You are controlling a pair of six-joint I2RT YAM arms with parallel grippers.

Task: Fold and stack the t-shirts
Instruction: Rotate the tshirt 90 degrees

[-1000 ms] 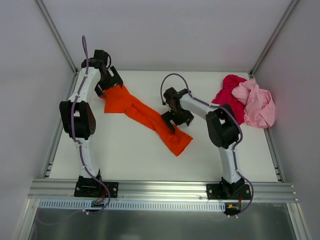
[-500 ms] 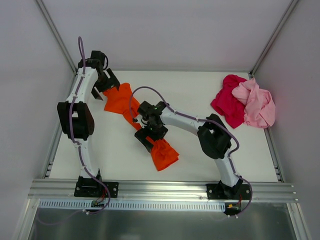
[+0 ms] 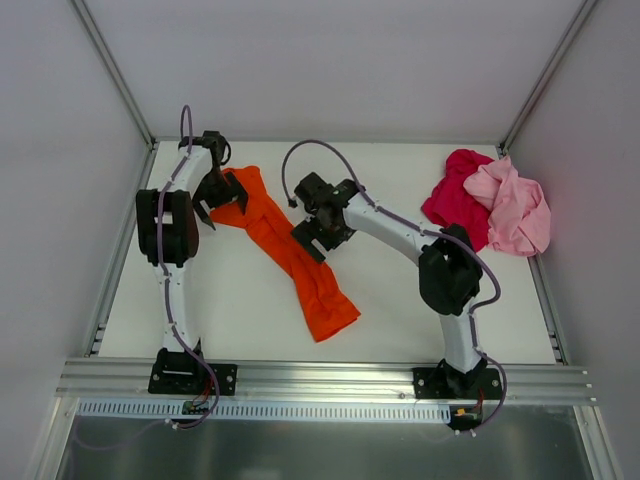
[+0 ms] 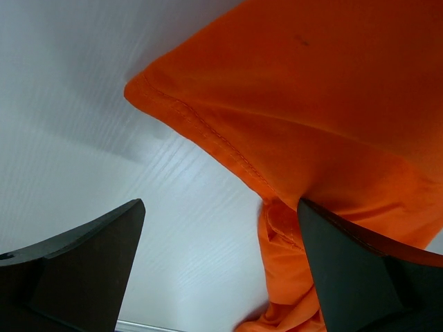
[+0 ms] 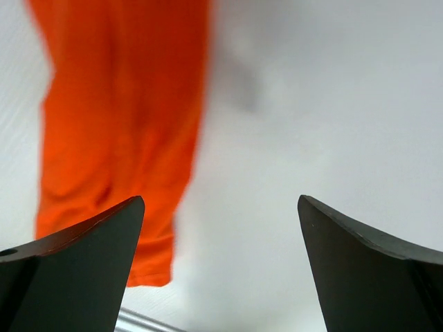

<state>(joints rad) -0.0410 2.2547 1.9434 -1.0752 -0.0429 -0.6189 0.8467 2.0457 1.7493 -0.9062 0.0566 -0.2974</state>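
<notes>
The orange t-shirt (image 3: 290, 250) lies bunched in a long diagonal strip from the back left toward the table's front middle. My left gripper (image 3: 212, 200) stands open at its back-left end; in the left wrist view the hemmed edge of the orange t-shirt (image 4: 304, 124) runs beside the right finger (image 4: 367, 277), with bare table between the jaws. Open as well, my right gripper (image 3: 314, 238) hovers just right of the strip's middle, and the orange t-shirt (image 5: 124, 124) lies left of its jaws. The red t-shirt (image 3: 455, 200) and the pink t-shirt (image 3: 515, 210) sit crumpled together at the back right.
The white table (image 3: 400, 300) is bounded by metal frame rails at the left (image 3: 115, 270) and right (image 3: 545, 290), with grey walls behind. Both arm bases stand at the near edge on an aluminium rail (image 3: 320, 378).
My right gripper swept left, dragging the orange shirt's lower end leftward, then drew back up to the strip's right side. My left gripper shifted nearer along the shirt's back-left end.
</notes>
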